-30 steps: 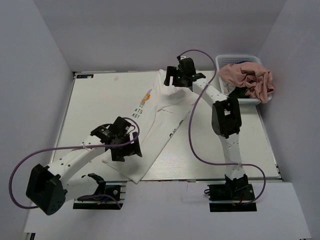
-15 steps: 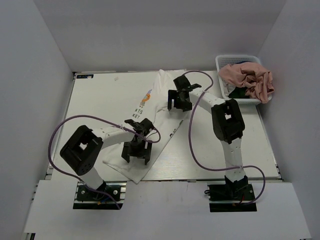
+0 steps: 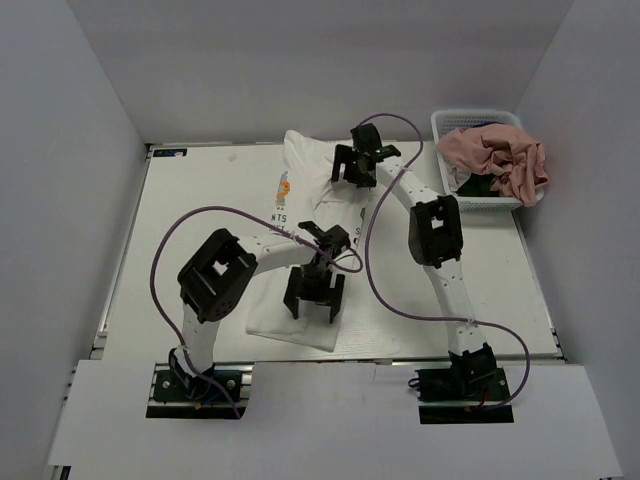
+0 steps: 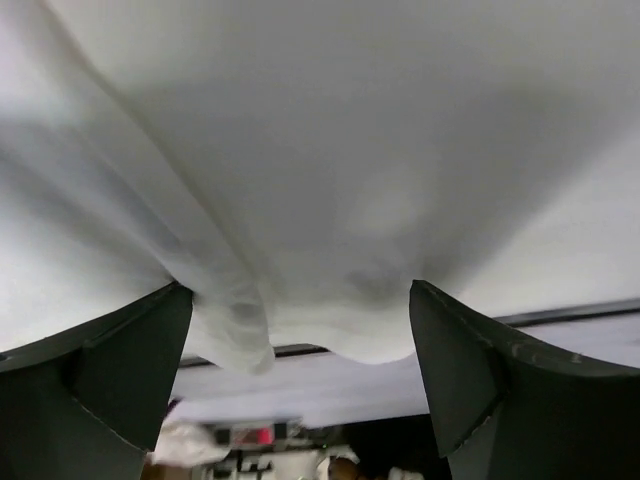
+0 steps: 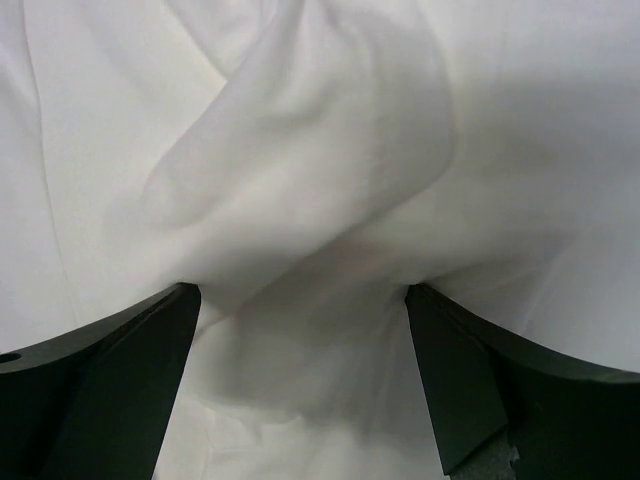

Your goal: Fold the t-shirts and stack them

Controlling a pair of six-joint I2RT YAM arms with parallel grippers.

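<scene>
White t-shirt (image 3: 305,170) lies on the table (image 3: 180,240) as a long strip just left of centre, running from the far edge almost to the front edge. Its orange-blue print (image 3: 283,185) and dark lettering (image 3: 278,220) face up on the strip's left side. Left gripper (image 3: 313,308) sits over the near end of the strip, pointing down, jaws spread wide: released, nothing pinched. In the left wrist view its fingers (image 4: 120,370) stand well apart with white cloth filling the gap. A rolled fold touches the inner face of the left-hand finger, and the hem sags between the two. Right gripper (image 3: 352,178) is over the far end of the same shirt, also wide open. In the right wrist view a thick twisted fold of white cloth spans the gap between its fingers (image 5: 470,380), and the jaws are not closed on it. Far right: white mesh basket (image 3: 445,122) at the table's far right corner, with the pink t-shirt (image 3: 495,155) heaped in it and spilling over the right rim. A dark green one (image 3: 476,186) shows under it.
</scene>
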